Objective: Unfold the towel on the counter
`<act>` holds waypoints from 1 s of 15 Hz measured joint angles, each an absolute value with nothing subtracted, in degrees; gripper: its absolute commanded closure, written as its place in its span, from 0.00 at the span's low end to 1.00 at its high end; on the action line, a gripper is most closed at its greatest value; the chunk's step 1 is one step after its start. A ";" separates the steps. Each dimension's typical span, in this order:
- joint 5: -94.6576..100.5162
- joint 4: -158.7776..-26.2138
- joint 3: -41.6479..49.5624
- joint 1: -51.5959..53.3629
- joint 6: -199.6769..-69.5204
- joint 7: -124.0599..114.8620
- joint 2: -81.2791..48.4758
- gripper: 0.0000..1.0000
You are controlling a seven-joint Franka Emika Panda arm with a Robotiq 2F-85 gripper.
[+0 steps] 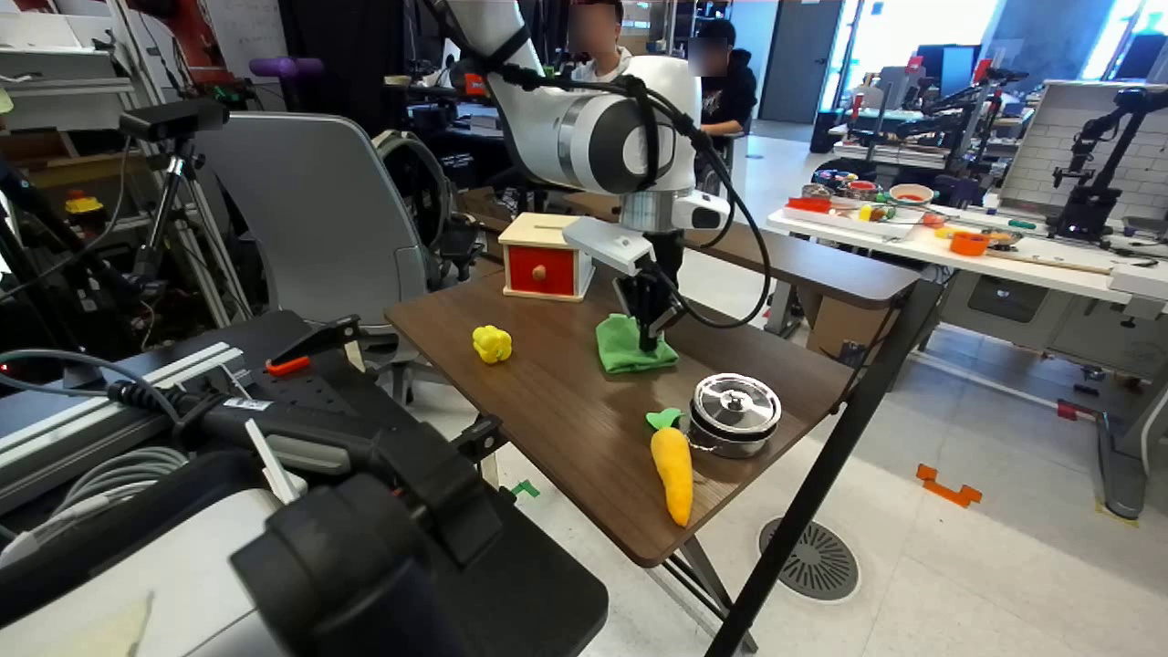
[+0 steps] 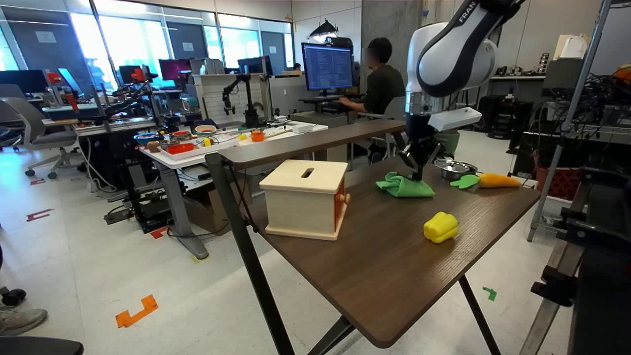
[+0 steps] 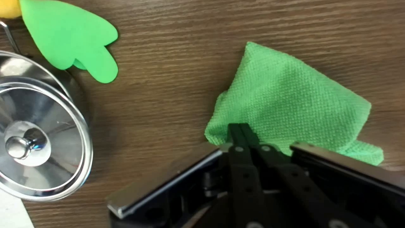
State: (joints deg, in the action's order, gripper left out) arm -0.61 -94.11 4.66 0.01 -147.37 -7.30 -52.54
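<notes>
Likely grasp step: black two-finger tool (image 3: 239,126) fully closed, down at folded green textured-cloth towel (image 3: 294,101); can't tell if cloth's pinched. Next: verify grip, peel top layer back.

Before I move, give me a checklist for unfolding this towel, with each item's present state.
1. Towel spread flat: not ok; it is folded, another layer peeking out in the wrist view.
2. Fingers at the towel: ok; tips overlap it in the wrist view.
3. Fingers closed: ok; they sit together.
4. Towel pinched between them: cannot tell; the tips hide it.
5. Lidded pot apart from the towel: ok; a gap shows in the wrist view.
6. Yellow object apart from the towel: ok in both exterior views.
</notes>
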 measured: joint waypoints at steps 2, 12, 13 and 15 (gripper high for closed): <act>-0.61 -94.02 4.67 -0.12 -147.37 -7.30 -52.63 1.00; -0.61 -95.43 4.88 0.11 -147.46 -7.25 -48.41 1.00; -0.61 -96.07 4.64 0.24 -147.46 -7.17 -47.45 1.00; -0.60 -97.57 3.85 0.62 -147.46 -6.82 -45.51 1.00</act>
State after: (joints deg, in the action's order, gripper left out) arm -0.60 -97.57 3.85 0.62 -147.46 -6.82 -45.51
